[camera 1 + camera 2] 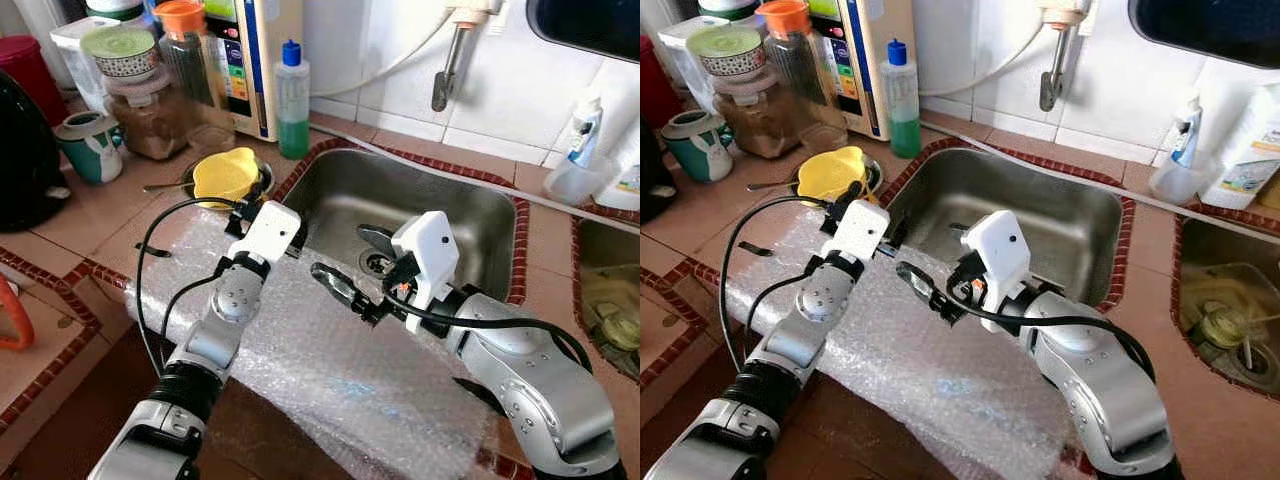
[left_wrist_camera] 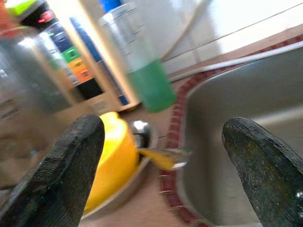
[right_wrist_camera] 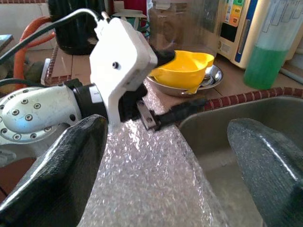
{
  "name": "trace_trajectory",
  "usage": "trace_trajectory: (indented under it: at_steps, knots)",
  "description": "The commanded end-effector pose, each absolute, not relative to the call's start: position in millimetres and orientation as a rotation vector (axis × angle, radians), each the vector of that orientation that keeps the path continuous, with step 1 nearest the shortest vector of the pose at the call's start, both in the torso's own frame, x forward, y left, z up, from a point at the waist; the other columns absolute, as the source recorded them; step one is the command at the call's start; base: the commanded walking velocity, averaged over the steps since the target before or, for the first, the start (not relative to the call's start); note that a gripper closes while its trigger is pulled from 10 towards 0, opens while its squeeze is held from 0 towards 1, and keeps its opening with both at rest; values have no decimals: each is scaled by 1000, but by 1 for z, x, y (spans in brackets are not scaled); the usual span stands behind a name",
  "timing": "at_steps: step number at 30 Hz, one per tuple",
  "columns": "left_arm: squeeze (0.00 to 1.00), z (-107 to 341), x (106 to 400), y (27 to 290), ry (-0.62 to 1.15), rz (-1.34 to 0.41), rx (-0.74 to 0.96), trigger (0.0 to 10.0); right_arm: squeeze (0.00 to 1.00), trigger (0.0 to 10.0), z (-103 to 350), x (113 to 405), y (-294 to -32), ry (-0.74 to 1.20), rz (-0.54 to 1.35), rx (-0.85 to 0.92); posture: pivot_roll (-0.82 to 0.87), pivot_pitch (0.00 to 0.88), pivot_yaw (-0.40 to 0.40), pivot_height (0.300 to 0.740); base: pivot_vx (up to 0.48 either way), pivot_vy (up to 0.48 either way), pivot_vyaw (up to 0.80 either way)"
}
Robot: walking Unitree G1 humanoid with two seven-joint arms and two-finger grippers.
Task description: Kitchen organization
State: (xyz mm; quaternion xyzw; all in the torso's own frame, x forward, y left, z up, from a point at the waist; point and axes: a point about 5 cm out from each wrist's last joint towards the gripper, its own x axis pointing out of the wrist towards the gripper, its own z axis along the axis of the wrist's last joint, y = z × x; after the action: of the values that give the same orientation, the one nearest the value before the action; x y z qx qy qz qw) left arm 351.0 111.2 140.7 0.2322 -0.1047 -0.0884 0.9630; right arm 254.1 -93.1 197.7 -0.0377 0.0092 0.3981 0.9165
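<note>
Green mug (image 1: 92,145): it stands near the left edge of the tiled surface (image 1: 60,250), beside the jars.
Yellow bowl (image 1: 225,174): it sits in a metal dish (image 3: 208,80), just left of the sink's left rim; the right wrist view shows the dish under it clearly.
Soap bottle (image 1: 292,98): it holds green liquid and stands upright behind the sink's back left corner.
Left end effector (image 2: 163,156): its fingers are spread wide apart and hold nothing; in the left wrist view the yellow bowl and the sink rim lie between them.
Bubble wrap (image 1: 330,370): it is spread over the front edge of the surface, under both arms.
Sink (image 1: 470,215): it is steel, with a drain in the middle.
Right end effector (image 1: 358,268): it is open and empty, over the sink's front edge; the right wrist view looks at the left arm's white wrist housing (image 3: 124,59).
</note>
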Motion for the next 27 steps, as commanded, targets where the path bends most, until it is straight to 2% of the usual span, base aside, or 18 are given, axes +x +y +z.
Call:
trace_trajectory:
  at_steps: [1, 6, 15, 27]
  knots:
    - [0, 139, 352, 116, -203, -159, 486, 10000, 0, 10000, 201, 252, -92, 4, 829, -72, -66, 89, 8, 740, 0, 0, 0]
    - [0, 138, 358, 123, -200, -159, 553, 10000, 0, 10000, 205, 245, -87, 26, 902, 34, -72, 97, 10, 740, 0, 0, 0]
    - [0, 139, 365, 116, -230, -229, 649, 10000, 0, 10000, 205, 238, -88, 45, 930, 10, -97, 106, 12, 740, 0, 0, 0]
    - [0, 141, 371, 113, -237, -236, 643, 10000, 0, 10000, 207, 237, -90, 51, 927, -8, -104, 104, 16, 740, 0, 0, 0]
